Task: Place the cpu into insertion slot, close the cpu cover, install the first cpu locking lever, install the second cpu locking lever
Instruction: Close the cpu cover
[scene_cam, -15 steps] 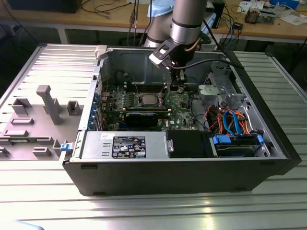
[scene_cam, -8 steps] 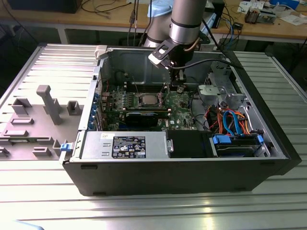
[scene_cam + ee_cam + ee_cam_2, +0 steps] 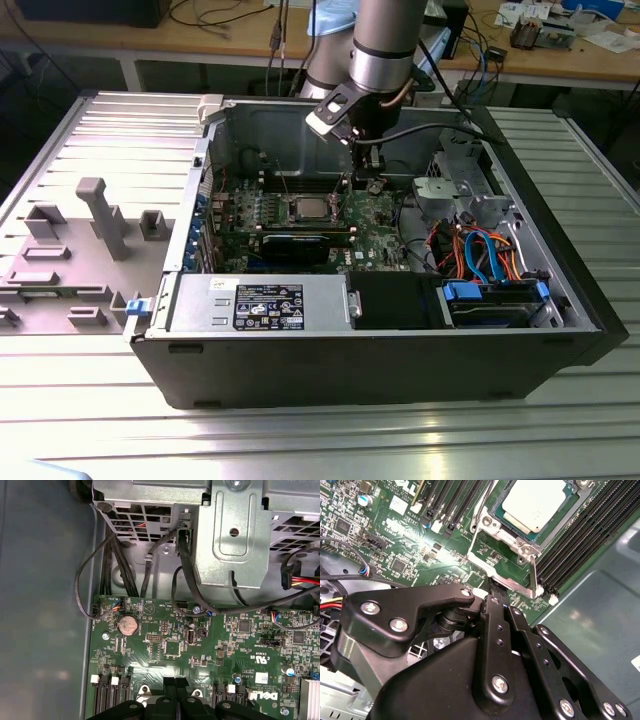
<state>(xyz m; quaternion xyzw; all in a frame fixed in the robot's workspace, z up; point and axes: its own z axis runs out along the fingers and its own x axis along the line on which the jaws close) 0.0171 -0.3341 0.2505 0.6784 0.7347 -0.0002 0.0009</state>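
Here, in the exterior view, a grey plastic fixture (image 3: 105, 215) lies on the table at nine o'clock from the open computer case (image 3: 350, 370). Inside the case a power supply (image 3: 265, 303) fills the near corner.

Behind it, at about one o'clock, the cpu (image 3: 308, 208) lies flat in its socket (image 3: 507, 537) with its silver face turned up toward the open side. It is square, so no side is the long one; its edges run parallel to the memory slots (image 3: 585, 525). A black graphics card (image 3: 300, 245) lies at six o'clock from it. I cannot tell whether the cover is down.

The gripper (image 3: 366, 178) hangs over the board at two o'clock from the cpu. In the second wrist view its fingers (image 3: 492, 610) are drawn together near the socket's corner, by a thin metal bar (image 3: 535, 575). Nothing shows between them.

At four o'clock from the gripper are blue cables (image 3: 480, 250).
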